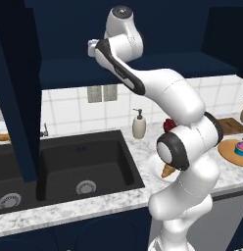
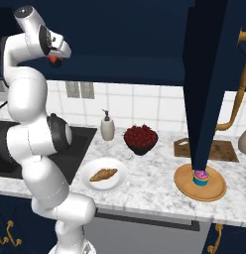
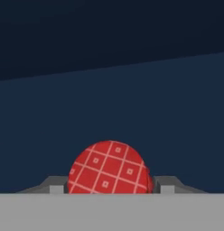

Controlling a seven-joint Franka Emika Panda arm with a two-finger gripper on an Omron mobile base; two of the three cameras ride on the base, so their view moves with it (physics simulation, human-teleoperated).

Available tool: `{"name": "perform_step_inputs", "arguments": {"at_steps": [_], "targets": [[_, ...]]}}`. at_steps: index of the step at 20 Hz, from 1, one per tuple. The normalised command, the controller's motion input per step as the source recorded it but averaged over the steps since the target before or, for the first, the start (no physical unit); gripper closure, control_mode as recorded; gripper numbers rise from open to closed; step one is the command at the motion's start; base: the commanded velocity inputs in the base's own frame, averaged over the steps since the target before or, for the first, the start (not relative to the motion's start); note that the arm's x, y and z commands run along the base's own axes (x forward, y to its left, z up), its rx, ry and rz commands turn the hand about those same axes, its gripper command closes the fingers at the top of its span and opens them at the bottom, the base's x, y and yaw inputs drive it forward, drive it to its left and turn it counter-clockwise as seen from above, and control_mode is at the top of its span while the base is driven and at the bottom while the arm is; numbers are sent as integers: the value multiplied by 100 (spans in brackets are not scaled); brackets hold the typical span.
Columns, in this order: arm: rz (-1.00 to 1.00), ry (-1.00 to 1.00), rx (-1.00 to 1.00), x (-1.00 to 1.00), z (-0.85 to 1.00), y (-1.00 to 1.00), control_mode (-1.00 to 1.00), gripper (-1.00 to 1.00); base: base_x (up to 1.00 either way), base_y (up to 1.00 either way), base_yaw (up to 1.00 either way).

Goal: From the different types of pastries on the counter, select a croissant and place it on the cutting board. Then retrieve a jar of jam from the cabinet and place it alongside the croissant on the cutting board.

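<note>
My gripper (image 3: 111,188) is up inside the open navy cabinet (image 2: 135,34), its jaws closed against both sides of the jar of jam (image 3: 109,167), whose red chequered cap shows between the fingertips. From the right base view the red jar (image 2: 55,60) sits just under the hand. The golden croissant (image 2: 103,174) lies on a white plate (image 2: 85,184) on the marble counter (image 2: 150,178). Further right, the dark cutting board (image 2: 221,149) lies bare near the wall. The pink cupcake (image 2: 200,176) stands on a round tan disc (image 2: 187,186).
An open cabinet door (image 2: 209,74) hangs down over the disc, another (image 1: 20,98) over the black sink (image 1: 69,162). A dark bowl of red fruit (image 2: 141,139) and a soap dispenser (image 2: 107,128) stand behind the plate.
</note>
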Motion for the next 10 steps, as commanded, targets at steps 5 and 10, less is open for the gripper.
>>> {"name": "perform_step_inputs", "arguments": {"at_steps": [5,10], "targets": [[1,-9,1,-68,10,0,-100,100,0,0,0],[0,-9,1,-85,1,-2,-100,100,0,0,0]]}}
